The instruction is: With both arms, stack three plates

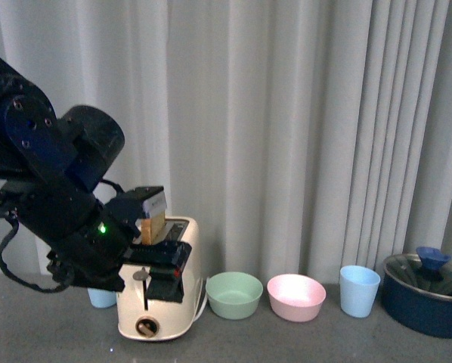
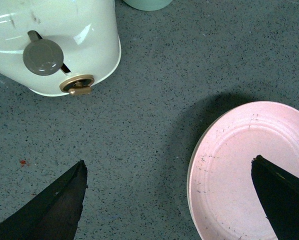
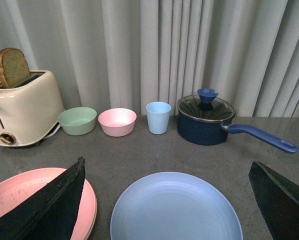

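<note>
**A:** Left wrist view: left gripper (image 2: 168, 160) spread wide, empty, one finger (image 2: 284, 200) over the pink plate (image 2: 224, 185) near the toaster (image 2: 64, 45). Approach step, I'd say. Next needs the jaws down astride the rim.

**B:** Right gripper (image 3: 166, 162) wide too, nothing held, above the blue plate (image 3: 174, 207), which is just beside the pink one. Count: two plates seen, no third visible; one green bowl (image 3: 77, 120), one pink bowl (image 3: 117, 121).

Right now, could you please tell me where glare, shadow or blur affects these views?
Front view: the bulky black left arm looks soft and dark; the small pink bowl glows pale inside. Left wrist view: white glare on the glossy cream toaster, and a soft shadow edges the large pink plastic plate. Right wrist view: evenly lit, sharp.
</note>
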`<act>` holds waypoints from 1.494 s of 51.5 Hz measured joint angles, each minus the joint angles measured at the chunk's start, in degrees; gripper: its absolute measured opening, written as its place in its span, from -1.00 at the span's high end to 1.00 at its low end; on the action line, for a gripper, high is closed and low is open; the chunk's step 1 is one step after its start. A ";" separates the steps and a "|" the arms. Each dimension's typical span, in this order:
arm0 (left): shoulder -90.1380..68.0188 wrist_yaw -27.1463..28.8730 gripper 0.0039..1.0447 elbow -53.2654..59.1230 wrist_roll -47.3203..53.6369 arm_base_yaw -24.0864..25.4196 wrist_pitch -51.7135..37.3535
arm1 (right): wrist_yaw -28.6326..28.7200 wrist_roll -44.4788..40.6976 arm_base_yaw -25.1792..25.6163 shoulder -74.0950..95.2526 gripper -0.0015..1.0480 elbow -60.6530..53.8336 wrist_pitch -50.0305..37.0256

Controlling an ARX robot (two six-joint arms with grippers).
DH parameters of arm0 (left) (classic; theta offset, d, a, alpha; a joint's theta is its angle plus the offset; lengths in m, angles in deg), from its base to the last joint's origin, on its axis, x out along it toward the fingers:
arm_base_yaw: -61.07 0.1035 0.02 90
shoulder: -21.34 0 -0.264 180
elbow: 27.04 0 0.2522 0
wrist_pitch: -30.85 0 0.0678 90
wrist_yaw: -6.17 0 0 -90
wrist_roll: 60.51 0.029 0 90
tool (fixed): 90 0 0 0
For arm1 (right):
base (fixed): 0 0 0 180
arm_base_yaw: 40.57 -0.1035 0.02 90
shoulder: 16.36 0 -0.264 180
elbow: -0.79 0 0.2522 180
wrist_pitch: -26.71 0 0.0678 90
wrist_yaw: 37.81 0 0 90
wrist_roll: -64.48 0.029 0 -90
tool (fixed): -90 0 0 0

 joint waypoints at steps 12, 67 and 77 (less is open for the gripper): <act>0.00 -0.02 -0.87 0.02 0.00 -0.17 0.00 | 0.00 0.00 0.00 0.00 -0.86 0.00 0.00; 8.13 20.90 -0.18 32.30 -4.50 0.61 -61.44 | -0.11 0.00 0.00 0.00 -0.86 0.00 0.00; 19.80 19.17 0.51 49.00 -5.18 3.91 -80.39 | 0.00 0.00 0.00 0.00 -0.86 0.00 0.00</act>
